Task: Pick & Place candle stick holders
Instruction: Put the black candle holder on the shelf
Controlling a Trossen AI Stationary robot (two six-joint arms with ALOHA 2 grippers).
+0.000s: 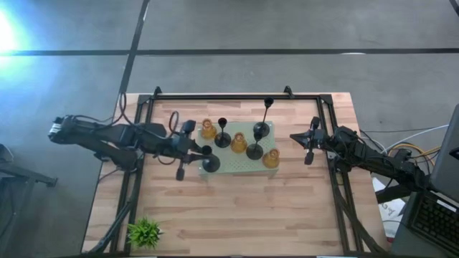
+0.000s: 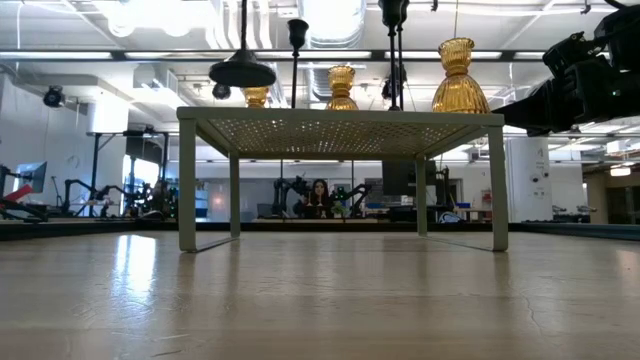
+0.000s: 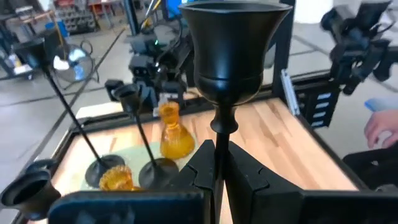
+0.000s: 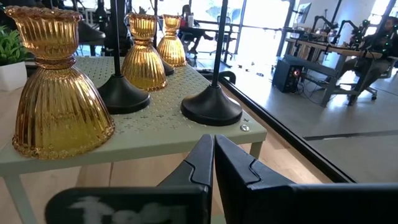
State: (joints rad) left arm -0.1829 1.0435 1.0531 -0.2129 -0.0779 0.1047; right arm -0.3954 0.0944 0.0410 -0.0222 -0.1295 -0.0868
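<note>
A pale green perforated stand (image 1: 233,166) at mid-table carries three amber holders (image 1: 208,130) (image 1: 239,142) (image 1: 270,158) and three black holders (image 1: 222,140) (image 1: 262,129) (image 1: 254,150), each standing on its base. My left gripper (image 1: 203,153) is shut on a fourth black holder (image 1: 210,163) at the stand's near left corner; its round base (image 2: 242,72) shows above the stand top in the low view. My right gripper (image 1: 310,145) is shut and empty, just right of the stand, level with its top (image 4: 213,155). My left gripper pinches the black holder's thin stem (image 3: 221,140) between its two fingers, below the cup top (image 3: 233,43). The fingers come level from the table's left and lie across the stem. The holder stands upright in the hold, its base clear above the stand's top.
A small green plant (image 1: 143,231) stands at the table's near left corner. A dark frame (image 1: 237,97) runs along the table's far and side edges. Bare wood lies in front of the stand. A hand (image 3: 382,127) shows beyond the table in the left wrist view.
</note>
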